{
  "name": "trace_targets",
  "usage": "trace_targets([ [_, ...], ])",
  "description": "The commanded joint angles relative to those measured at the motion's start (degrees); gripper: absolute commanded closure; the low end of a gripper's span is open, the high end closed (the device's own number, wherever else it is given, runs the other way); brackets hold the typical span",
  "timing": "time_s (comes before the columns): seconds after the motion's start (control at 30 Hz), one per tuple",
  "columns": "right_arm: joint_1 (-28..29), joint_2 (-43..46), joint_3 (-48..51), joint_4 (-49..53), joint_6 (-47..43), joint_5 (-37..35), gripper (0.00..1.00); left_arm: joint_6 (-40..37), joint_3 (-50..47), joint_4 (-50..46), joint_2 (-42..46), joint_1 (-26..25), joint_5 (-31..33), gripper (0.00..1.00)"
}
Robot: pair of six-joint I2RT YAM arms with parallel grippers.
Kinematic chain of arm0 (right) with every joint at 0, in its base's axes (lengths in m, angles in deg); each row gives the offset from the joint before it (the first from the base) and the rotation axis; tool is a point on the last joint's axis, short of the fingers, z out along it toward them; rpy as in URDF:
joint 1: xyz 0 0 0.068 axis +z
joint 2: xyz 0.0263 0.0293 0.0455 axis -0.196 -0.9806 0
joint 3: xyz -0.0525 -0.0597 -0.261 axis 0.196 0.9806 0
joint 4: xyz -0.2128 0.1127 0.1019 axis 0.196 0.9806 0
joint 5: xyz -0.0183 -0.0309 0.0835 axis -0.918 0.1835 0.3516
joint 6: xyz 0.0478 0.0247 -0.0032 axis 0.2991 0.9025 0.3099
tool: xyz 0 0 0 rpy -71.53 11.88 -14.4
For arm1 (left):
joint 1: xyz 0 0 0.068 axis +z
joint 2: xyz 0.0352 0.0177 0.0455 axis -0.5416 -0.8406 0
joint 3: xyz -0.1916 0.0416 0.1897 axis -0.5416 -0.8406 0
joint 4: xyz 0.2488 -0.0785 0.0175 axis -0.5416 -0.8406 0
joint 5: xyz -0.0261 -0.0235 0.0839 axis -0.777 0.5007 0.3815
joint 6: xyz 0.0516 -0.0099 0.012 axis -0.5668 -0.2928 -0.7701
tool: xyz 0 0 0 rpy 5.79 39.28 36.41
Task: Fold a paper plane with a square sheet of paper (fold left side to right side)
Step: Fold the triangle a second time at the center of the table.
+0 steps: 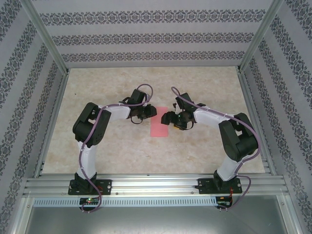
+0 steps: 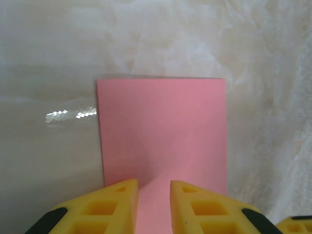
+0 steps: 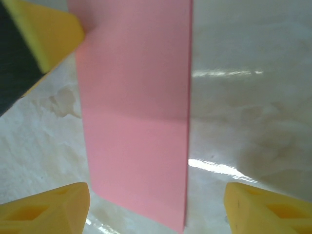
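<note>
The square sheet of paper (image 1: pixel 160 126) lies on the table as a pink upright rectangle, folded in half, between the two grippers. My left gripper (image 1: pixel 146 116) is at its upper left edge. In the left wrist view the yellow fingertips (image 2: pixel 122 195) stand a narrow gap apart, low over the paper (image 2: pixel 163 126), which bulges slightly between them; nothing is clamped. My right gripper (image 1: pixel 168 119) is at the paper's right edge. Its fingers (image 3: pixel 53 204) are wide apart, and the paper's (image 3: pixel 134 112) near corner lies flat below them.
The pale marbled table (image 1: pixel 146 146) is bare around the paper. Patterned walls and metal frame posts (image 1: pixel 46 36) enclose it on three sides. A rail (image 1: pixel 156 185) carries both arm bases at the near edge. The left gripper's yellow finger (image 3: pixel 44 29) shows at the top left of the right wrist view.
</note>
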Motion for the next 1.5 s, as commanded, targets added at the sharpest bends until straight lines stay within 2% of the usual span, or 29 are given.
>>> trace_targets([
  [0.0, 1.18, 1.86, 1.30, -1.55, 1.50, 1.30, 0.27, -2.30, 1.46, -2.10, -1.07, 0.34, 0.91, 0.75],
  [0.47, 2.94, 1.93, 4.10, -5.17, 7.07, 3.95, 0.27, -2.32, -2.86, -0.29, -0.92, 0.45, 1.36, 0.76],
  [1.1, 4.00, -1.85, 3.28, -5.84, 7.79, 3.76, 0.28, -2.28, -2.81, 0.04, -0.83, 0.39, 0.85, 0.76],
  [1.47, 4.22, -1.11, 2.78, -6.77, 8.52, 4.55, 0.30, -2.25, -2.78, 0.04, -0.83, 0.52, 0.76, 0.76],
])
